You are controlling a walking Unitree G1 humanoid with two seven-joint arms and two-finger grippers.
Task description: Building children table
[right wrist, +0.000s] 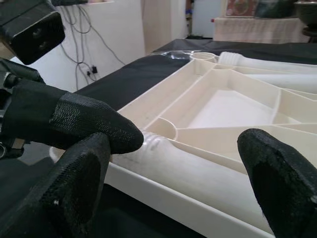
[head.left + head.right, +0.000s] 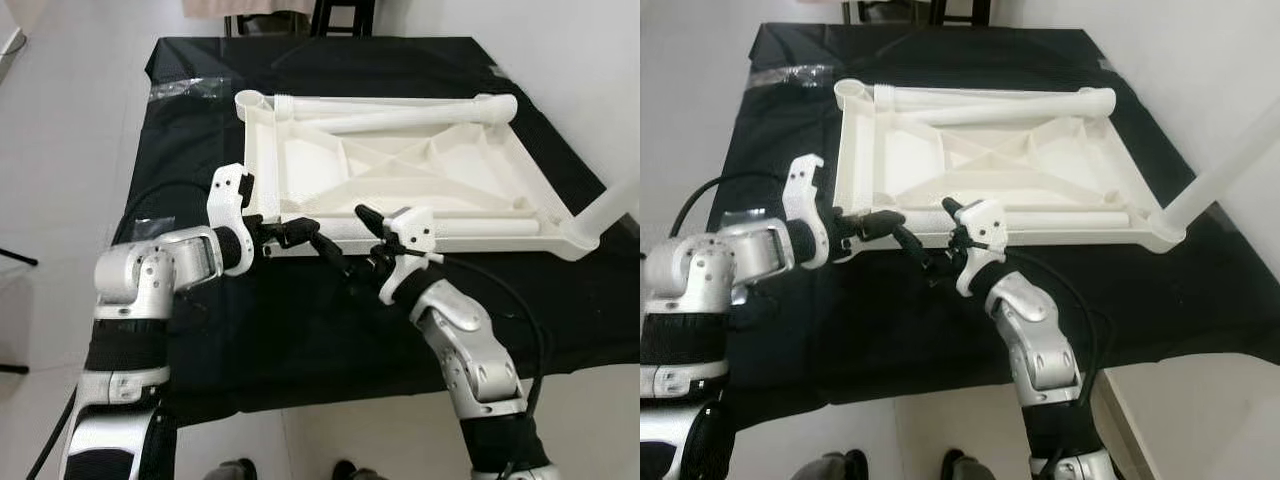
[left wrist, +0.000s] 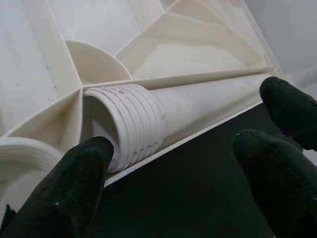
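White plastic tabletop [image 2: 400, 170], rectangular with moulded ribs on its upturned underside, lies upside down on a table covered in black cloth [image 2: 250, 320]. Three white plastic tube legs lie loose inside its frame: one along the far edge [image 2: 395, 103], one slanted just below it [image 2: 390, 122], and one with a threaded end [image 3: 129, 124] along the near edge. A fourth leg [image 2: 605, 212] stands screwed into the near right corner and points up towards the camera.

At the near left corner, the left gripper [image 2: 300, 235] reaches in from the left. Its black fingers [image 3: 74, 188] are spread wide and grasp nothing; one tip rests against the near rim just beside the threaded end.

The right gripper [image 2: 365, 240] comes up from below at the same near edge, close to the left one. Its fingers [image 1: 277, 173] are also wide apart and hold nothing, straddling the near rim and the leg lying along it. A clear plastic bag [image 2: 190, 88] lies on the cloth near the far left corner.
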